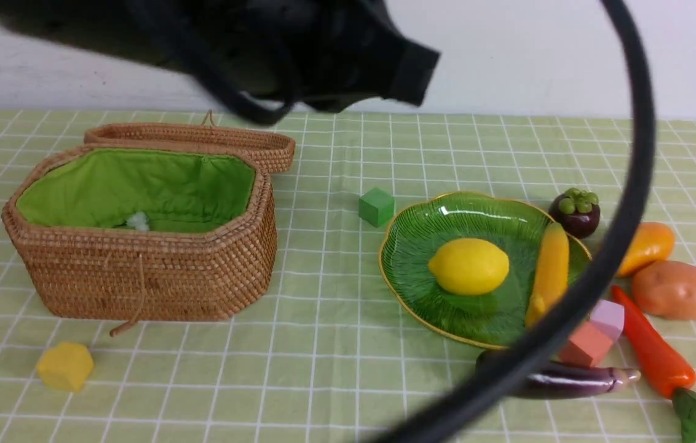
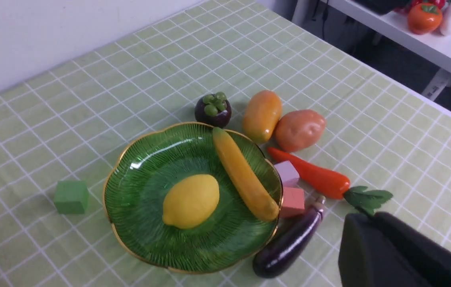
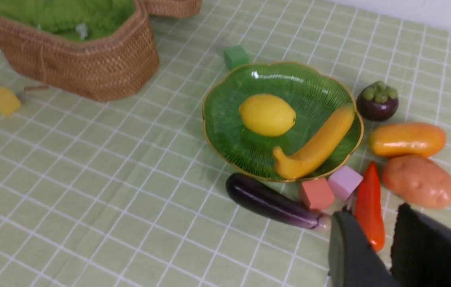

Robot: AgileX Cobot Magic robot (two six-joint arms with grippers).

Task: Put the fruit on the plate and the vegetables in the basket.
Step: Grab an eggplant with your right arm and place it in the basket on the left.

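Observation:
The green plate (image 1: pixel 422 234) holds the lemon (image 1: pixel 468 266) and the banana (image 1: pixel 549 271). To its right on the cloth lie the mango (image 1: pixel 648 246), the potato (image 1: pixel 678 289), the red pepper (image 1: pixel 652 354) and the eggplant (image 1: pixel 575 381). The open basket (image 1: pixel 139 277) stands at the left, and no gourd shows. My right gripper (image 3: pixel 375 223) is open and empty, with the pepper (image 3: pixel 369 207) showing between its fingers. My left gripper (image 2: pixel 377 219) is shut and empty, high over the cloth.
A dark mangosteen (image 1: pixel 577 212) sits behind the plate. There are foam blocks: green (image 1: pixel 376 206), yellow (image 1: pixel 65 366), pink (image 1: pixel 607 318), salmon (image 1: pixel 585 346). A blurred dark arm (image 1: pixel 323 49) and a black cable (image 1: pixel 624 209) cross the front view. The basket lid (image 1: pixel 200 138) lies open behind the basket.

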